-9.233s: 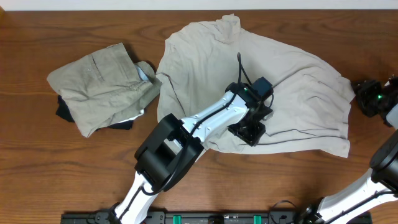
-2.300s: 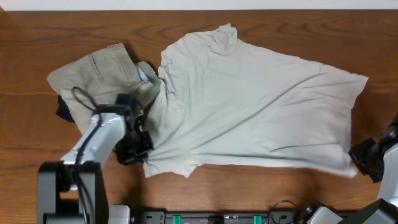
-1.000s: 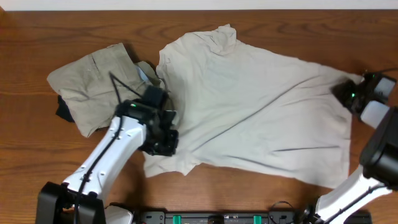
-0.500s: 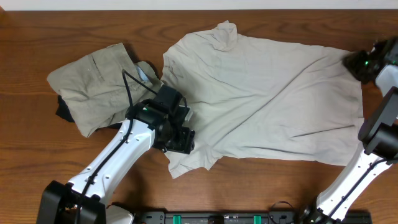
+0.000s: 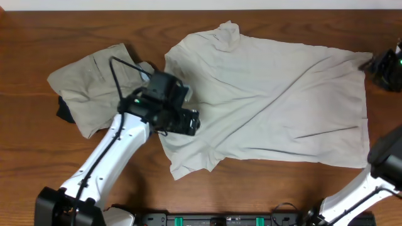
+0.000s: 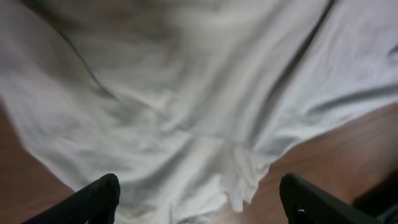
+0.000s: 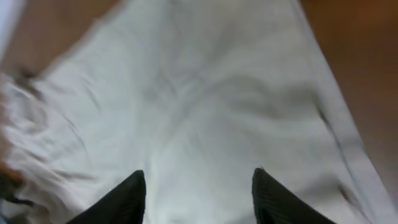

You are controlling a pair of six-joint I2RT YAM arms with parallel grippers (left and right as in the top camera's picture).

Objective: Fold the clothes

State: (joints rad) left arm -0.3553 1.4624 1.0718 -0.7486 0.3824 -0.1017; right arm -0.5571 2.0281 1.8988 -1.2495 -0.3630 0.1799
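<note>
The cream shirt (image 5: 270, 100) lies spread out and wrinkled on the wooden table (image 5: 38, 169), its collar toward the left and one lower corner sticking out toward the near edge. A folded khaki garment (image 5: 94, 85) sits just beside the shirt, on top of a dark cloth (image 5: 63, 113). The left gripper (image 5: 187, 120) hangs over the shirt's edge nearest that garment, its fingers (image 6: 102, 198) wide apart with loose cloth below, holding nothing. The right gripper (image 5: 384, 63) is at the shirt's opposite far corner, its fingers (image 7: 124, 196) parted over the cloth, gripping nothing
</note>
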